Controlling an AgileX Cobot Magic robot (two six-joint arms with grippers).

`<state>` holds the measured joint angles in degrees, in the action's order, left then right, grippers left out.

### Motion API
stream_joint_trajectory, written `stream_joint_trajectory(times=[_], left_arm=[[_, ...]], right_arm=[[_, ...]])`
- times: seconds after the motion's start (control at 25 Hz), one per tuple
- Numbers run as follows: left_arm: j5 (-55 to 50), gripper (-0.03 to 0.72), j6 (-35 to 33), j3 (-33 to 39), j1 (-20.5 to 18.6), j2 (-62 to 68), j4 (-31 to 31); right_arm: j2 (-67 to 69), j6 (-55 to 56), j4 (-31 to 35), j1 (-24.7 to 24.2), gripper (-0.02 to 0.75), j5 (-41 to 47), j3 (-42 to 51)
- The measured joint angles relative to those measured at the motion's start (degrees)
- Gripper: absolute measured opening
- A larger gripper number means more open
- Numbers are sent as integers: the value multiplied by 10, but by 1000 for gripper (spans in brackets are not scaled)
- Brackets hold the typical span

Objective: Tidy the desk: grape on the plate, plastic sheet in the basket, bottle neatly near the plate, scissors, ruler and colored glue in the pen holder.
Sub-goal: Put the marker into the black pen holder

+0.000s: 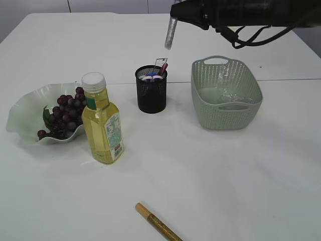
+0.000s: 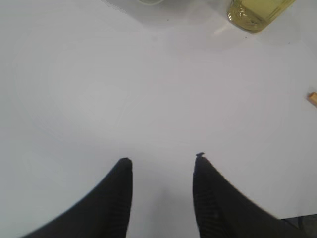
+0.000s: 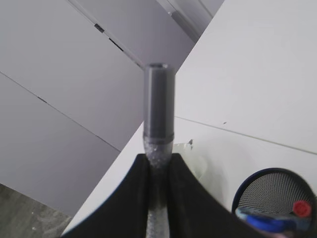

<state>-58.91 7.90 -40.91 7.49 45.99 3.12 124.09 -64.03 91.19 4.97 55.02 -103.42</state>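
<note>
My right gripper (image 1: 176, 17) is shut on a silver glitter glue tube (image 1: 171, 33) and holds it in the air above the black mesh pen holder (image 1: 151, 93); the tube (image 3: 159, 114) points away between the jaws (image 3: 159, 161). The pen holder (image 3: 277, 191) holds scissors and other items. Dark grapes (image 1: 65, 113) lie on the white wavy plate (image 1: 22, 113). The yellow bottle (image 1: 102, 120) stands upright next to the plate. A gold glue tube (image 1: 158, 223) lies at the table's front edge. My left gripper (image 2: 163, 163) is open and empty over bare table.
A green basket (image 1: 225, 95) with a clear plastic sheet (image 1: 228, 95) inside stands right of the pen holder. The bottle's base (image 2: 257, 12) and the gold tube's tip (image 2: 312, 98) show at the edges of the left wrist view.
</note>
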Motion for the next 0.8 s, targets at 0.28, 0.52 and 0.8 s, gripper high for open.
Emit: stream_joint_trajectory(times=[0.28, 0.52, 0.8], left_arm=[[-4, 307, 0, 0, 0, 0, 0], [-7, 307, 0, 0, 0, 0, 0], [-9, 307, 0, 0, 0, 0, 0]], right_arm=[[91, -83, 5, 4, 60, -2, -117], [128, -138, 8, 5, 60, -3, -168], [142, -197, 19, 10, 62, -3, -170]])
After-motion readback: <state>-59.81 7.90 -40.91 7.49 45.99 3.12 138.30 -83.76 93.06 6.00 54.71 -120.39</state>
